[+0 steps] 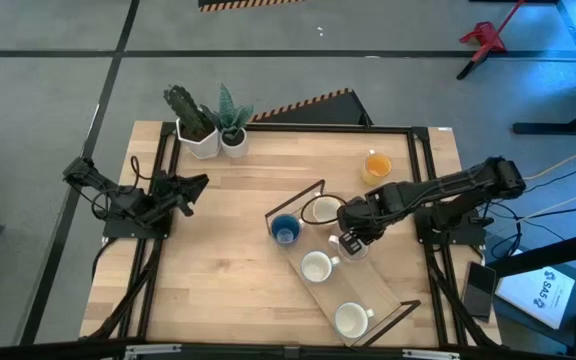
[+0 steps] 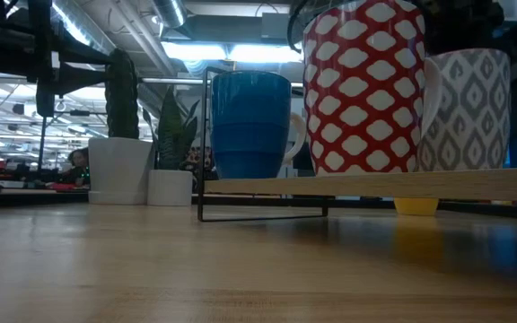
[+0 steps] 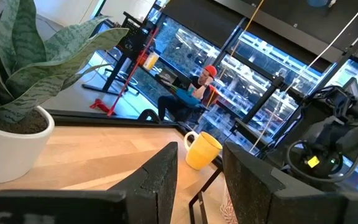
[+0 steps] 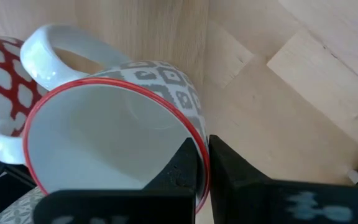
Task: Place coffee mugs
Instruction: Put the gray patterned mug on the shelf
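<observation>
High view: the right gripper (image 1: 351,243) reached over the long wooden tray (image 1: 388,292) lying slantwise on the desk (image 1: 218,260). It sat on a mug at the tray's middle, beside a white mug (image 1: 315,267); another white mug (image 1: 351,320) stood at the tray's near end. The orange mug (image 1: 376,166) stood apart from the tray, near the right arm. The left gripper (image 1: 190,189) waited well away from the tray.

Low view: on the raised tray the blue mug, a red-and-white patterned mug (image 2: 366,85) and a grey-patterned mug (image 2: 469,108) stood upright in a row.

Left wrist view: its fingers (image 3: 160,183) stood parted, holding nothing; the orange mug lay ahead.

Right wrist view: the right fingers (image 4: 191,168) pinched the rim wall of the grey-patterned, red-rimmed mug, one inside, one outside. Its mouth faced the camera, handle away from the fingers, beside the red mug.
</observation>
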`<state>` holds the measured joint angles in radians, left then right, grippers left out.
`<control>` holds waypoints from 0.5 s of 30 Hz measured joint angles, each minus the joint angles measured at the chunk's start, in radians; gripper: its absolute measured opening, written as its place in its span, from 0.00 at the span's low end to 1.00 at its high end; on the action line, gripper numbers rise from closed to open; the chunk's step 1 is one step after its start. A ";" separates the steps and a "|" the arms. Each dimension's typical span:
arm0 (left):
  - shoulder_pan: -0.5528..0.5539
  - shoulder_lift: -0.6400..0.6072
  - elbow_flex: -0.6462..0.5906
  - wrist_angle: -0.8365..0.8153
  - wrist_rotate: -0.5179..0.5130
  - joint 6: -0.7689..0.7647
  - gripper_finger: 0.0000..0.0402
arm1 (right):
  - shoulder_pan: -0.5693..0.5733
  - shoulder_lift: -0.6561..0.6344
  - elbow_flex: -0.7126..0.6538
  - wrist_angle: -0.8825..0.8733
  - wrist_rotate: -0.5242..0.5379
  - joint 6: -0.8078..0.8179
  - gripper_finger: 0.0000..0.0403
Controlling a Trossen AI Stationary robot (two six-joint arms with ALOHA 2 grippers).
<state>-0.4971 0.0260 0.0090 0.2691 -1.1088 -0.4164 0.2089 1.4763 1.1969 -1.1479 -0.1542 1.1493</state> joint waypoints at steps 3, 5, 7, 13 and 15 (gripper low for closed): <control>0.000 0.000 0.000 -0.001 0.000 0.000 0.30 | 0.000 0.005 0.000 0.002 -0.003 -0.005 0.00; 0.000 0.000 0.000 -0.006 0.000 0.000 0.30 | 0.000 0.011 0.001 0.000 -0.009 -0.010 0.00; 0.000 0.000 0.000 -0.006 0.000 0.000 0.30 | 0.000 0.014 0.002 0.000 -0.009 -0.024 0.00; 0.000 0.000 0.000 -0.008 -0.001 0.000 0.30 | 0.000 0.019 0.003 0.000 0.001 -0.032 0.02; 0.000 0.000 0.000 -0.008 -0.001 0.000 0.30 | 0.000 0.019 0.003 0.000 0.005 -0.032 0.04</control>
<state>-0.4969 0.0261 0.0090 0.2615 -1.1099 -0.4160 0.2091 1.4951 1.1999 -1.1477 -0.1495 1.1172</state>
